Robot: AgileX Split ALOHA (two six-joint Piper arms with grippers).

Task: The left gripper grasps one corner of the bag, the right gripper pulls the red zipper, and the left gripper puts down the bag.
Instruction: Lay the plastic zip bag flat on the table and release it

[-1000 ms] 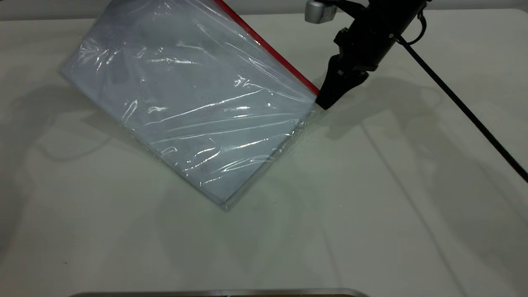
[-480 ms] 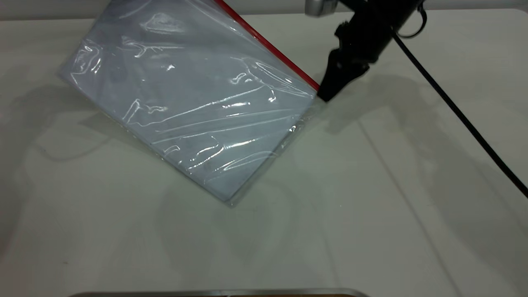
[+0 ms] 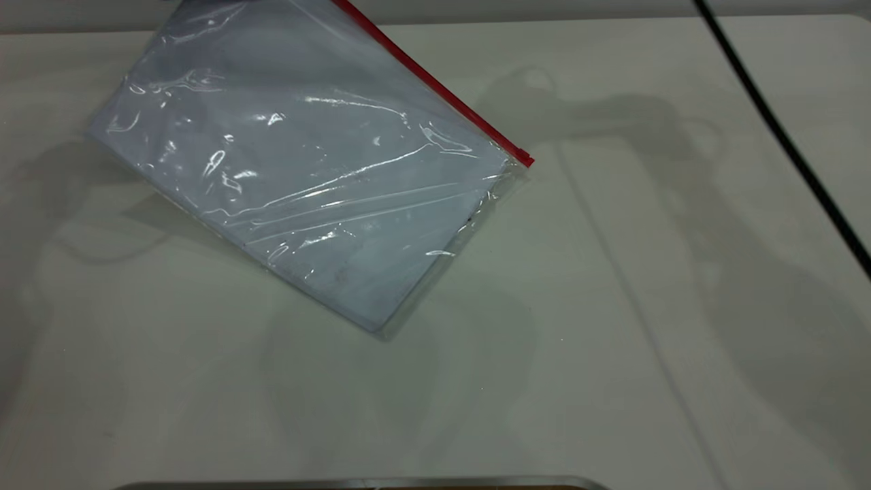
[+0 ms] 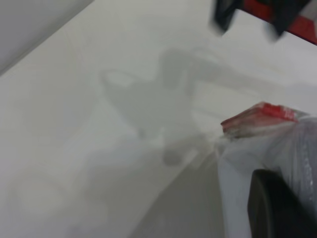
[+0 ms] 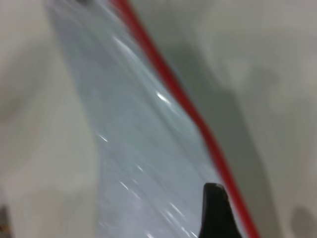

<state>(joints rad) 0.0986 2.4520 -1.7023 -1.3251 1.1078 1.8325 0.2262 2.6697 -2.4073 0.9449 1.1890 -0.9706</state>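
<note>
Gone from the outside view is the right gripper (image 5: 216,210). A moment ago it sat at the low end of the red zipper (image 3: 435,85), and now only its thick black cable (image 3: 782,136) shows there, crossing the right side of the bench (image 3: 612,340). Its own camera looks down on the bag and the red strip from above. Only one dark tip shows there, but the gripper is open. The bag (image 3: 306,170) hangs at a slant. Its lowest point rests on the bench and its high side runs out of the top of the outside view. It has also swung a little to the left. The left gripper (image 4: 280,210) seems to be clenched on the bag up there. In its camera the clear plastic is bunched right against its dark finger (image 4: 270,198), and the corner (image 4: 262,116) with the red end is crumpled just beside it. I think the pull on the zipper is over, and setting the bag down is what is left. The plastic is slick and the hold looks small, so the bag could slip out early and flop down. If the left gripper goes down too fast, the low point could catch on the bench, and the bag might fold or slide away. I cannot see the small slider, so I cannot tell if the zipper went all the way.
</note>
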